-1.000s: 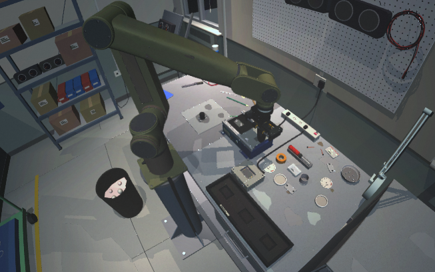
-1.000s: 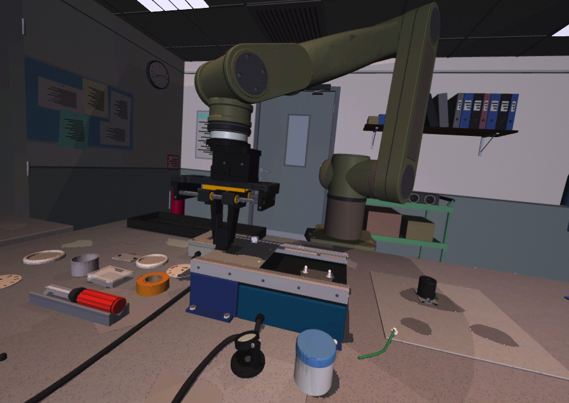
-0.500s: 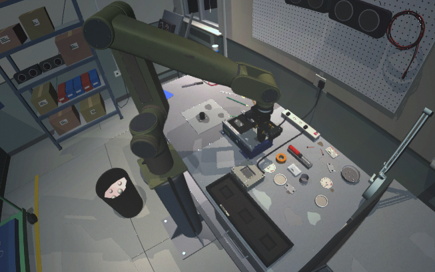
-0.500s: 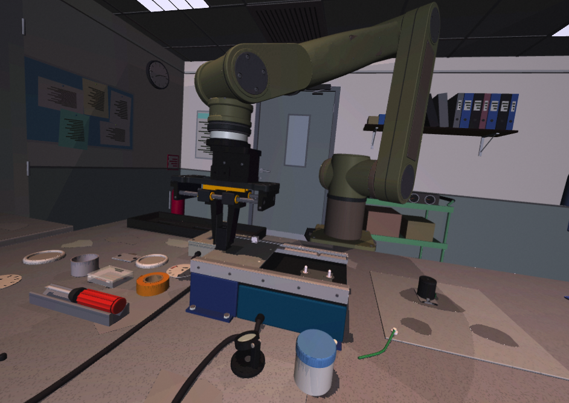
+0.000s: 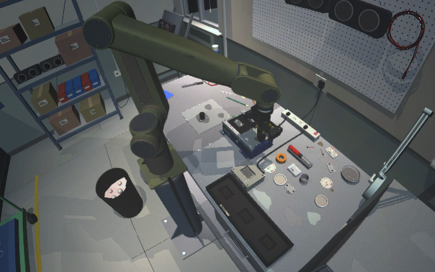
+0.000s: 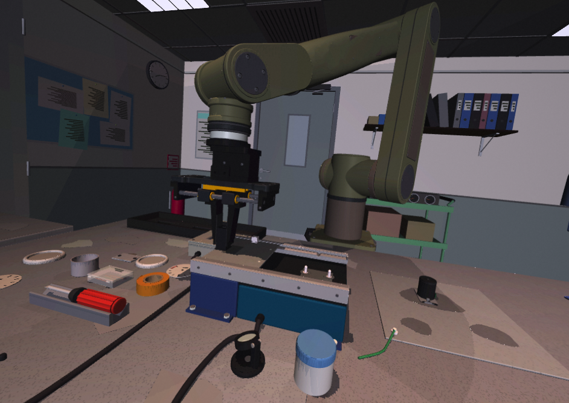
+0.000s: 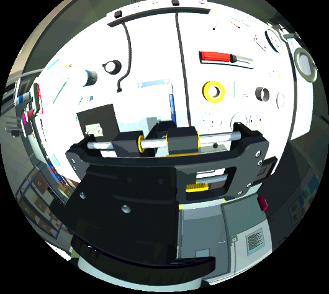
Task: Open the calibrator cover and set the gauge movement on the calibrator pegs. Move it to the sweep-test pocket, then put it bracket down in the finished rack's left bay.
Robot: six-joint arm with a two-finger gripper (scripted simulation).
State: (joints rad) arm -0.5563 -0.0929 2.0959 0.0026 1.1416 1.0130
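The calibrator cover (image 6: 239, 251) is a dark sliding panel, pushed to the left end of the blue calibrator (image 6: 271, 282). I grip the cover's handle in my closed gripper (image 6: 224, 242) (image 5: 261, 135), which stands upright over that end. To the right of the cover the well is uncovered and two white pegs (image 6: 317, 271) stand in it. The gauge movement (image 6: 426, 289) (image 5: 201, 116), a small black cylinder on a bracket, sits on the grey mat (image 5: 206, 115) right of the calibrator. The sweep-test block (image 5: 247, 175) and the long black rack (image 5: 248, 217) lie farther along the bench.
In front of the calibrator a power strip (image 5: 300, 125) lies along the bench's front edge, its black cable (image 6: 92, 348) crossing back. Left of the calibrator lie an orange tape roll (image 6: 153, 283), a red-handled tool (image 6: 96, 299), rings and dials. A blue-capped jar (image 6: 315, 360) stands in front.
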